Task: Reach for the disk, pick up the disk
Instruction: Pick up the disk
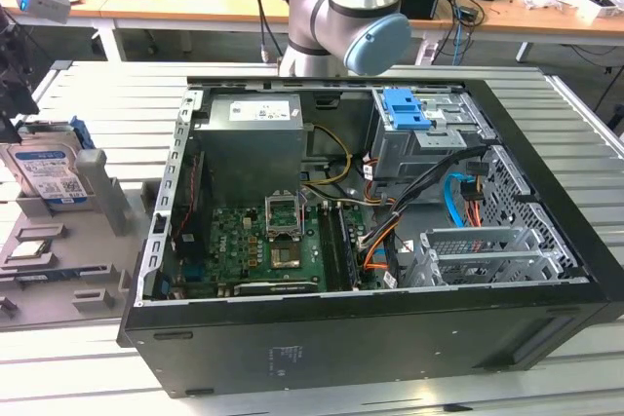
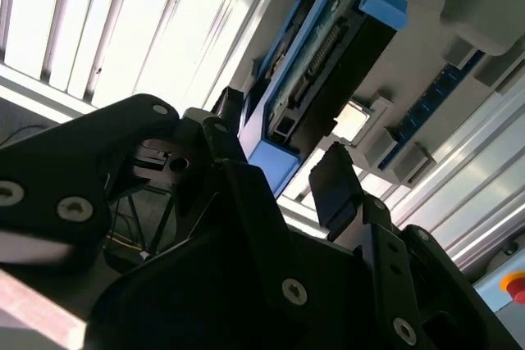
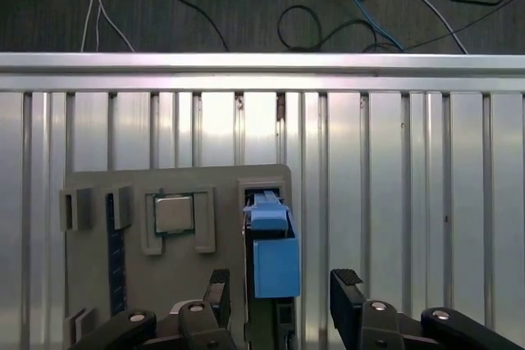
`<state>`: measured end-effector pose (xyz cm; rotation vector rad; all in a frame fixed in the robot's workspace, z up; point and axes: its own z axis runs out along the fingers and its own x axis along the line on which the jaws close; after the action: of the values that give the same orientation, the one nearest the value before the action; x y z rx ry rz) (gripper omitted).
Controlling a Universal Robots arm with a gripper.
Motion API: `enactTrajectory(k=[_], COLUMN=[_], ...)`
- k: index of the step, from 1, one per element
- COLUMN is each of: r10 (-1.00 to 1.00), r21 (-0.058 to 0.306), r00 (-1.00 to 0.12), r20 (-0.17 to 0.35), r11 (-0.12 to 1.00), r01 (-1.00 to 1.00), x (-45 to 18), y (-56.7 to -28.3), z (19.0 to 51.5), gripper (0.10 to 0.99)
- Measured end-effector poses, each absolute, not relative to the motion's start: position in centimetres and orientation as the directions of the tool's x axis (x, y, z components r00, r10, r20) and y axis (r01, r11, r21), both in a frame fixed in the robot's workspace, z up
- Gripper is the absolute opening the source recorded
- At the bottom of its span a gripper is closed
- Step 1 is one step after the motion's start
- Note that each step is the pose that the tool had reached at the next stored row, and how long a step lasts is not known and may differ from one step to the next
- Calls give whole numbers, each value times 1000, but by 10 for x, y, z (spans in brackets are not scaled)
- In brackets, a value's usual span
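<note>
The disk [image 1: 41,174] is a flat silver-grey hard drive with a white-and-blue barcode label and a blue rail [image 1: 82,133] along its sides. It stands upright on edge in a slot of a grey holder [image 1: 78,250], at nine o'clock in the exterior view, with the computer case [image 1: 390,338] well apart at its three o'clock. In the first wrist view the disk [image 3: 274,268] shows edge-on, capped in blue. In the second wrist view the disk [image 2: 328,63] shows its dark connector edge.

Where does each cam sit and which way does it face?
Exterior view: off-arm, raised, looking down into the open PC case; the arm behind it.
First wrist view: on the wrist, looking down on the disk, the open gripper astride it.
Second wrist view: on the wrist, slanting past the gripper at the disk.
All three share the disk.
</note>
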<state>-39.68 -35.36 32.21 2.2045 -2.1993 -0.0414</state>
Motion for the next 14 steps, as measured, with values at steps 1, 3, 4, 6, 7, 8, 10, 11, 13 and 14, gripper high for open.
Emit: enactTrajectory(k=[1,3,4,6,7,8,10,11,13,14], r10=[-1000,-1000,-1000,-1000,-1000,-1000,-1000,-1000,-1000,-1000], r21=[38,38,38,38,38,38,38,38,38,38], r00=[2,2,2,2,2,2,2,2,2,2], r20=[1,1,1,1,1,1,1,1,1,1], r11=[-2,-2,-2,-2,-2,-2,-2,-2,-2,-2], r01=[-999,-999,-999,-999,-999,-999,-999,-999,-999,-999], x=[-397,-397,-397,-397,-397,-397,-397,-397,-397,-397], y=[-354,-354,-354,-354,-354,-354,-354,-354,-354,-354], z=[321,318,317,315,314,312,310,309,307,306], gripper=[604,604,604,604,604,604,604,604,604,604])
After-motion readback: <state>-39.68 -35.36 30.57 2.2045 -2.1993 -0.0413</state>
